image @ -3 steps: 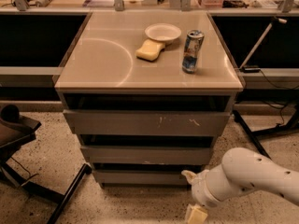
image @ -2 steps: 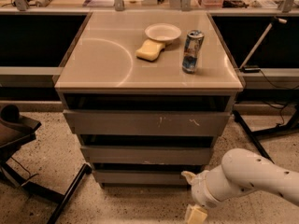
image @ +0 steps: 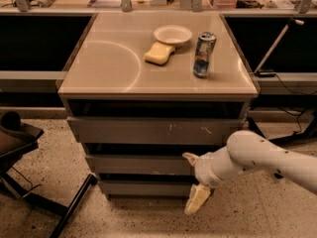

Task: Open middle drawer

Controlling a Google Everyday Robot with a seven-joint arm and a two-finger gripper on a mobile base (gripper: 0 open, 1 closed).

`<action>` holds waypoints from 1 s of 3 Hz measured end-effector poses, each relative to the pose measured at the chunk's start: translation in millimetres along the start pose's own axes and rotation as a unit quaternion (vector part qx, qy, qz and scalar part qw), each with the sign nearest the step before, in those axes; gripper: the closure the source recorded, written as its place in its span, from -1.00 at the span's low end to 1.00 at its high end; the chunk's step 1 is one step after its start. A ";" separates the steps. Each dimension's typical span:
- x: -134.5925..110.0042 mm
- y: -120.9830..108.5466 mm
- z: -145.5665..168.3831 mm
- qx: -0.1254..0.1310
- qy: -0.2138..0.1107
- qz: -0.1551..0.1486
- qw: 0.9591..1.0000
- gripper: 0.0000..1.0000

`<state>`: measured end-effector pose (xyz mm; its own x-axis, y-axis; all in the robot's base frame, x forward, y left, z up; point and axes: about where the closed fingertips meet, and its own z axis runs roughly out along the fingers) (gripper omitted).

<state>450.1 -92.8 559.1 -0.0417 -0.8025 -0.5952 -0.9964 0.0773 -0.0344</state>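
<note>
1. Status: we judge the task as not yet done. The middle drawer (image: 133,163) sits between the larger scratched top drawer (image: 148,130) and the narrowest bottom drawer (image: 143,188). Its flat front lines up with theirs and none of its inside shows, so we read it as closed.

2. Gripper position: the gripper (image: 191,185) reaches in from the right, low in front of the cabinet, at the right part of the middle and bottom fronts.

3. Finger state: the fingers (image: 197,200) are spread apart and hold nothing. The upper one lies at the top edge of the middle drawer's front, at the dark gap above it; the lower one hangs down across the bottom drawer. We cannot tell whether either touches a front.

4. Remaining work, in our judgement: catch the top edge of the handleless front, then pull it outward.

5. The bowl (image: 172,34), sponge (image: 159,53) and can (image: 204,54) on the surface (image: 99,66) play no part.
</note>
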 end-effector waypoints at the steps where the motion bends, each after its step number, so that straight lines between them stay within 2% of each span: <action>1: -30.3 -41.7 -12.4 0.062 -0.009 -0.070 0.996 -1.00; 2: -32.1 -44.5 -11.9 0.068 -0.010 -0.074 0.995 -1.00; 3: -6.2 -47.7 -0.7 0.065 0.004 -0.037 0.997 -1.00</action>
<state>497.9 -91.9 565.0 0.0308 -0.8132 -0.5812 -0.9789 0.0931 -0.1821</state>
